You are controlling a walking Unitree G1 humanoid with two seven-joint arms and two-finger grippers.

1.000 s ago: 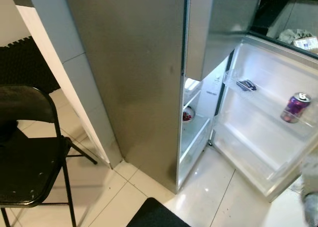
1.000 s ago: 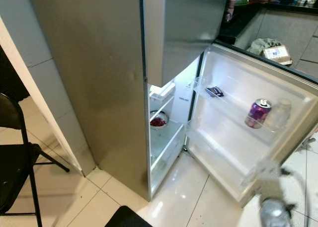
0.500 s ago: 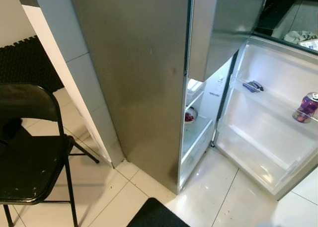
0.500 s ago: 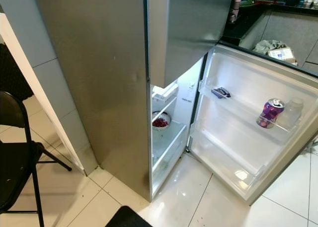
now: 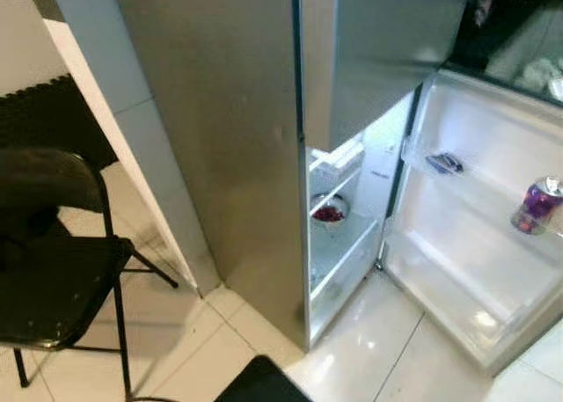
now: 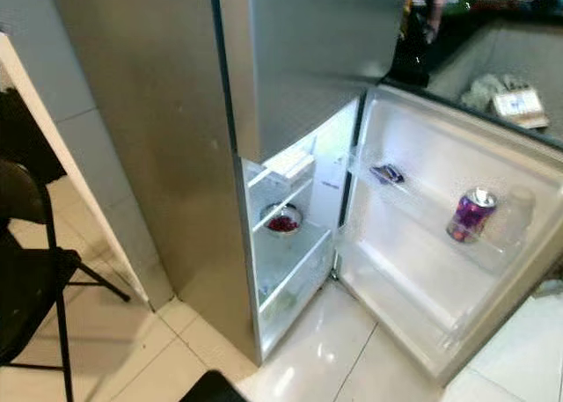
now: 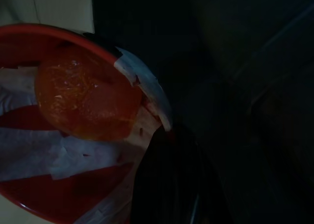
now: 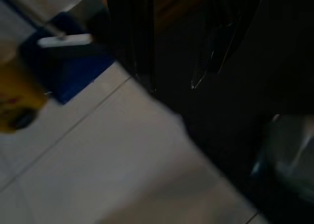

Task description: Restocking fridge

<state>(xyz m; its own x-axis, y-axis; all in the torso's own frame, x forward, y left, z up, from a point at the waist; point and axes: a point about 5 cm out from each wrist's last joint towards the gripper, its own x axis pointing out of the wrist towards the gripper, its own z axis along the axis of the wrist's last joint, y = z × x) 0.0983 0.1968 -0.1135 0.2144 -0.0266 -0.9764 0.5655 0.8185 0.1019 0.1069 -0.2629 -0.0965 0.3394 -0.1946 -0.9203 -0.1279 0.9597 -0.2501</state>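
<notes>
While the fridge point(image 6: 176, 138) stands with its lower door point(image 6: 440, 244) swung wide, restocking appears to be at an early or middle stage, judging by how little is inside. One purple can point(image 6: 471, 215) sits upright on the middle door shelf beside a clear, nearly colourless container point(image 6: 515, 210); a small dark packet point(image 6: 385, 173) lies on the same shelf. Inside the cabinet, a bowl of red fruit point(image 6: 281, 220) rests on a glass shelf, under a white tray point(image 6: 290, 166). The lowest door shelf and most inner shelves look bare, so most of the loading likely remains.

Materials: the fridge body is brushed grey metal, flat and matt; the door lining is glossy white plastic with moulded rails; the floor point(image 6: 352, 349) is pale glazed tile that mirrors the fridge light. A black folding chair point(image 5: 53, 279) with a thin tube frame stands well apart on the robot's left, near a dark mat point(image 5: 264, 384).

In the left wrist view, a round red bowl point(image 7: 29, 199) lined with white paper holds a rough-skinned orange fruit point(image 7: 86, 99), probably the next item; one black finger point(image 7: 167, 185) lies at its rim, though whether the left gripper clasps it cannot be told. The right wrist view is blurred, showing tile, a blue box point(image 8: 68, 67) and a yellow object point(image 8: 17, 101); the right gripper's state cannot be told.
</notes>
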